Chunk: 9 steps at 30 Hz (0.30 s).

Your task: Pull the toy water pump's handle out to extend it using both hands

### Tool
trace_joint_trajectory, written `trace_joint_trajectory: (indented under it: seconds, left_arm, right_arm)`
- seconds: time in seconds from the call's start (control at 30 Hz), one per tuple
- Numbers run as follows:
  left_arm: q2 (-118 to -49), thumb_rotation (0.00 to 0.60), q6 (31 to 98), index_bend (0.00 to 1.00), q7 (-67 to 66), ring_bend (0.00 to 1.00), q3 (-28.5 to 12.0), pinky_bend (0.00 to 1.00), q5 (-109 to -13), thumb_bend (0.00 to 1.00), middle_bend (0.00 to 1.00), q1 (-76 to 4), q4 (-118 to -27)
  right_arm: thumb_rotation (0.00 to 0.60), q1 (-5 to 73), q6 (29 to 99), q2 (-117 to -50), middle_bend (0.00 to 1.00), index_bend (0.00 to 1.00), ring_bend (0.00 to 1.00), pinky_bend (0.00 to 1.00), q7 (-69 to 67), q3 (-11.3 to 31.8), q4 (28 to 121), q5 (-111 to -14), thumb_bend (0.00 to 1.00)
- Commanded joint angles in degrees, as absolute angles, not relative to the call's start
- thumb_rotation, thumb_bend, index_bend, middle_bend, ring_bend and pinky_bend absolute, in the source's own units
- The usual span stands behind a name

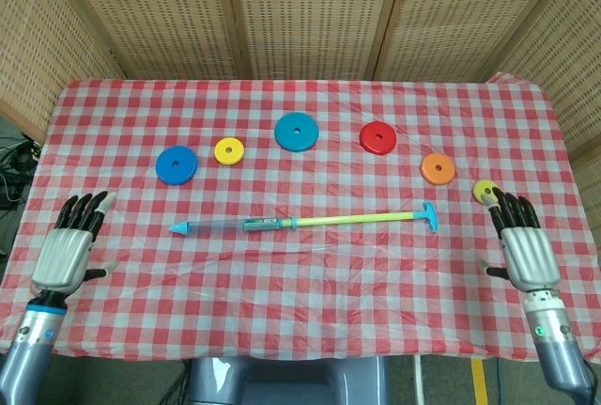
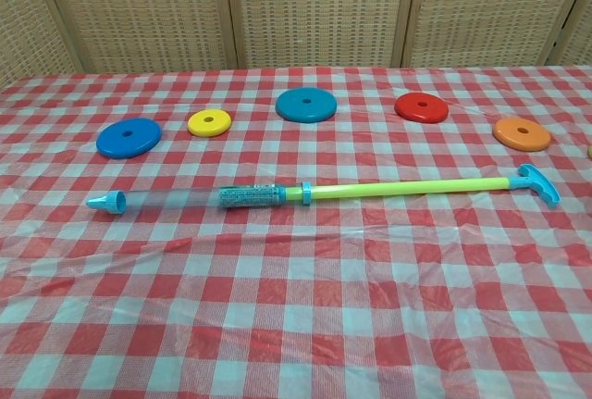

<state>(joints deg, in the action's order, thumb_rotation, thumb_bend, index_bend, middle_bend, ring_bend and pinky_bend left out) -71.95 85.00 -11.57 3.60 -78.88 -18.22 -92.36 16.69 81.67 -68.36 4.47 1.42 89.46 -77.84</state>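
Pump (image 1: pixel 302 222) flat on the checked cloth (image 1: pixel 310 311) near the table's middle, running left to right, rod drawn well out. Clear barrel (image 2: pixel 171 199) on the left, ending in a small blue nozzle (image 2: pixel 106 201); printed label around it, next to a blue collar (image 2: pixel 305 193). Yellow-green rod (image 2: pixel 407 187) from the collar rightward to the blue T-handle (image 2: pixel 539 183), tilted slightly away toward the far right. Untouched by either hand. Left hand (image 1: pixel 68 249) raised at the left edge of the cloth, well apart from the nozzle, back of hand up, fingers spread and extended, holding nothing. Right hand (image 1: pixel 525 249) raised at the right edge, well clear of the T-handle, likewise flat with fingers apart — nothing in it. Both hands seen only in the head view. Behind the pump, a loose row of flat discs: blue (image 1: pixel 177 164), small yellow (image 1: pixel 229 150), larger blue (image 1: pixel 297 132), red (image 1: pixel 377 137), orange (image 1: pixel 438 168) — plus a yellow one (image 1: pixel 485 191) just beyond the right hand's fingertips. Wicker screen panels (image 1: pixel 300 10) behind the table.
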Motion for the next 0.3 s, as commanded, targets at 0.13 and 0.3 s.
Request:
trace_joint_trajectory:
  seconds: [0.13,0.3]
  left_arm:
    - [-73.1,0.600,86.6,0.00,-8.8,0.00,5.9,0.00,-81.4,0.09,0.00,-13.9,-85.8]
    - [-72.0,0.600,89.5,0.00,-8.6,0.00,5.3,0.00,-83.6,0.09,0.00,-11.9,-87.4]
  right_arm:
    - [0.600,11.8,87.0,-69.9,0.00,0.00,0.00,0.00,1.3,-1.6,86.6,-83.7,0.03]
    - [0.600,10.5,87.0,-71.4,0.00,0.00,0.00,0.00,-0.4,-2.7,84.9,-86.0,0.03]
